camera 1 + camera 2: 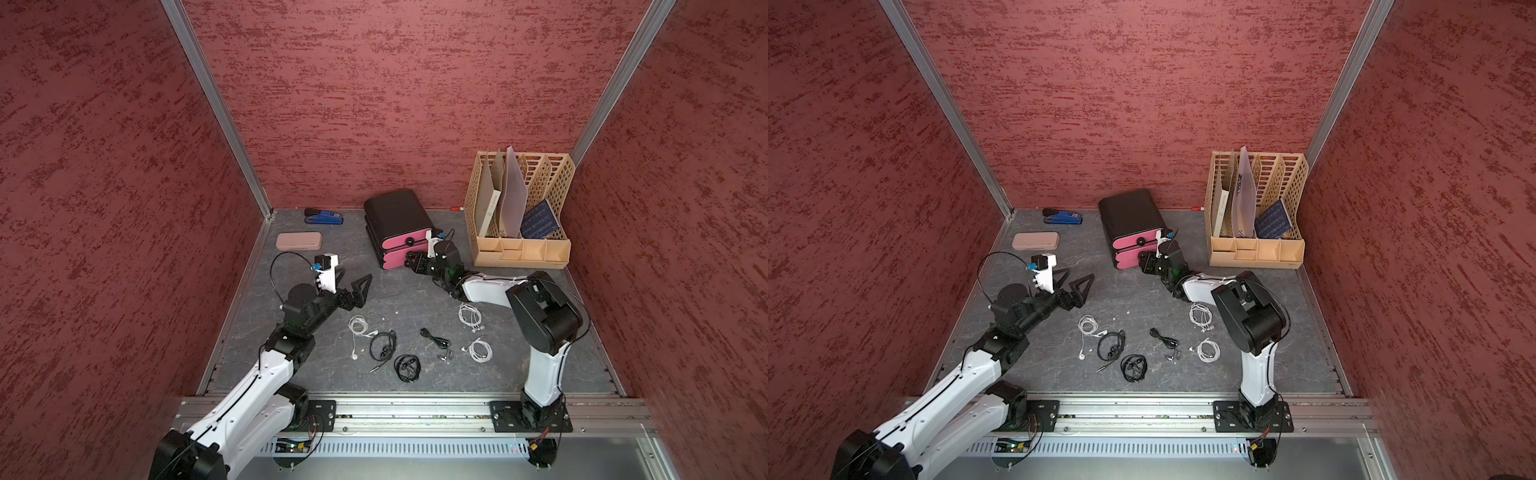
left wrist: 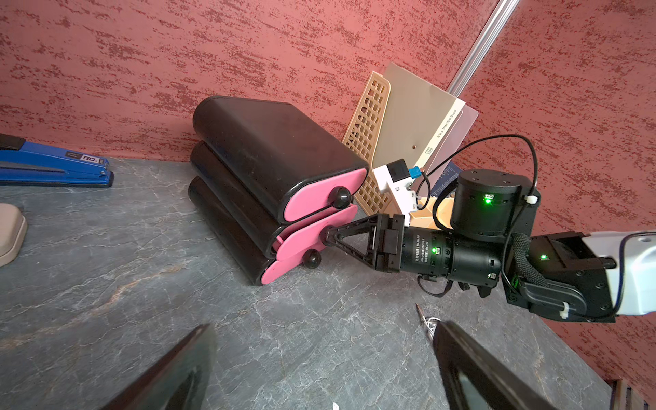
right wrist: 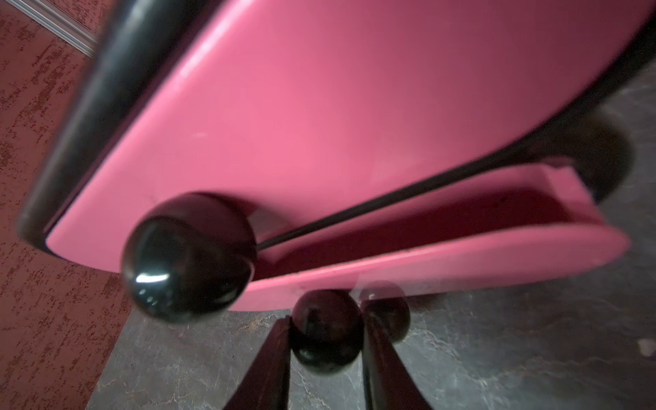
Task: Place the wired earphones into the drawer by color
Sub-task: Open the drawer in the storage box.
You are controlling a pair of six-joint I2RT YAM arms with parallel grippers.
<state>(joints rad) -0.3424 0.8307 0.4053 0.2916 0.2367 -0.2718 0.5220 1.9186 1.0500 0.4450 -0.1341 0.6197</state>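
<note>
Your right end effector [image 2: 330,236] is pinched on the middle drawer's [image 3: 461,259] knob [image 3: 326,332], with that drawer slightly out. Your left end effector [image 1: 356,274] gapes wide and empty above the table [image 1: 415,299].

- Both top views look steeply down from high above the near edge onto the whole table [image 1: 407,299].
- The left wrist view faces the drawer cabinet [image 2: 277,152] from mid-distance.
- The right wrist view sits close against its middle knob [image 3: 326,330]; all four views share the cabinet.
</note>
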